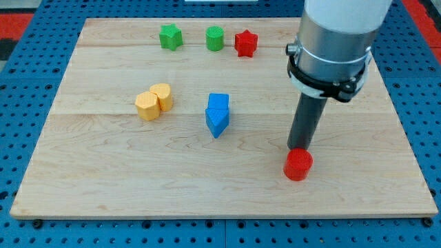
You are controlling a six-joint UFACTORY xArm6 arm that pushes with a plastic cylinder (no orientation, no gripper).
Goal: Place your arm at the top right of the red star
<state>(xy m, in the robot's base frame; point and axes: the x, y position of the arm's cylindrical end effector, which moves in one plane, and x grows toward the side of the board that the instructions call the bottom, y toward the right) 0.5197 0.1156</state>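
My tip (299, 149) beside red cylinder (298, 165), well below red star (245, 43).

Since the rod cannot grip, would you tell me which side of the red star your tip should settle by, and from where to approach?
No gripping: my tip only pushes. It should stop just off the red star's top-right points, without touching. It now sits by the red cylinder, toward the view's bottom right. I would probably travel up the star's right side, since the green cylinder crowds its left.

Rod upright, my tip (299, 149) on board, view's right.
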